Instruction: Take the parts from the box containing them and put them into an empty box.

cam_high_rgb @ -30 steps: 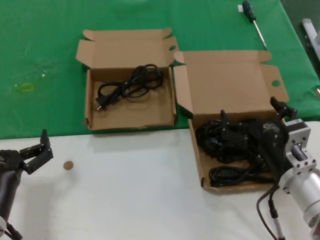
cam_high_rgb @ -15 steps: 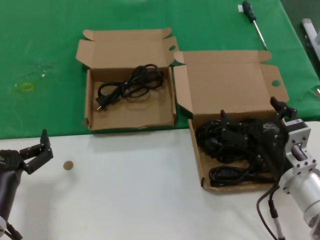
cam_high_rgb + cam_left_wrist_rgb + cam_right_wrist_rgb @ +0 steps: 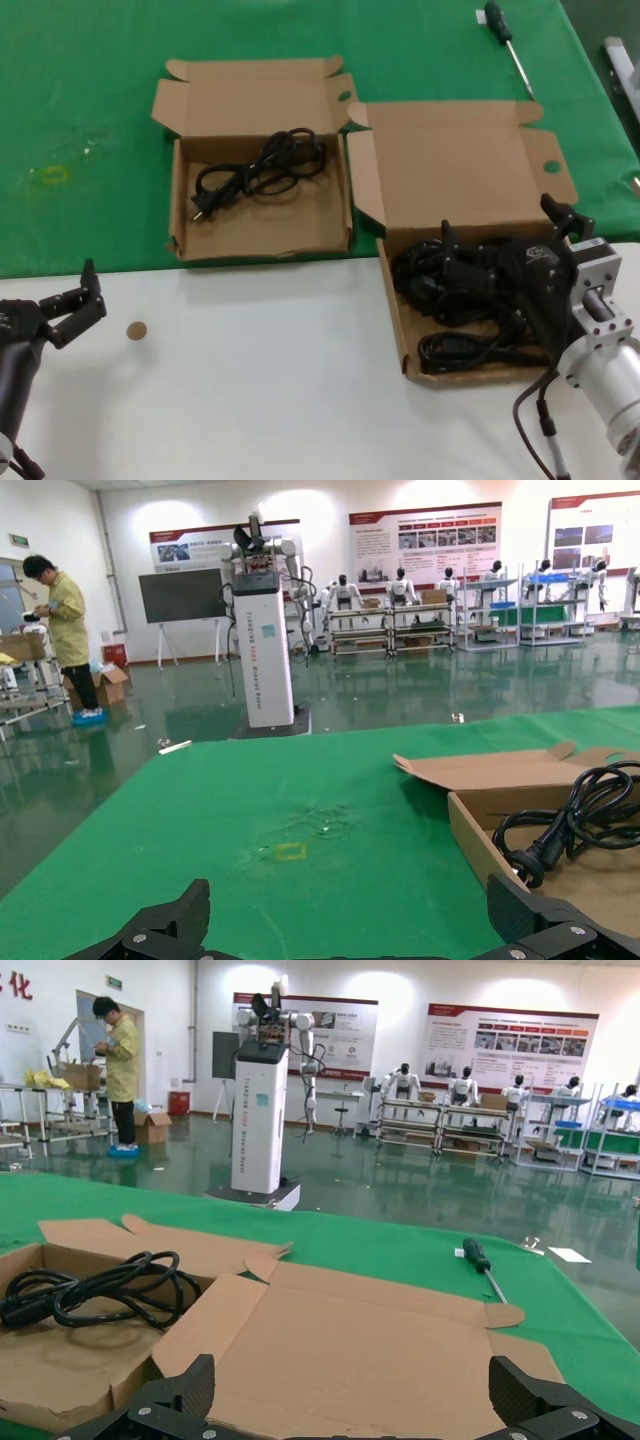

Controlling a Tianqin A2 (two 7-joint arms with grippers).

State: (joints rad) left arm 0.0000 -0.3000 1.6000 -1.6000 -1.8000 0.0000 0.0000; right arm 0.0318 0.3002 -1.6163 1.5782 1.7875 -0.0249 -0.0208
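Hovering over the white table (image 3: 300, 390) at eight o'clock, the left pincer (image 3: 75, 300) stood wide open, holding nothing. At eleven o'clock the smaller box (image 3: 260, 245) held one cable (image 3: 260, 165). At three o'clock the right pincer (image 3: 505, 245), spread open, hovered above the cables (image 3: 440, 285) in the larger box (image 3: 450, 165).

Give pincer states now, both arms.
Left pincer: open, empty, well above the table's left side.
Right pincer: open, over the cables in the larger box.

Red "化" on hall wall (image 3: 22, 984) (posters illegible)
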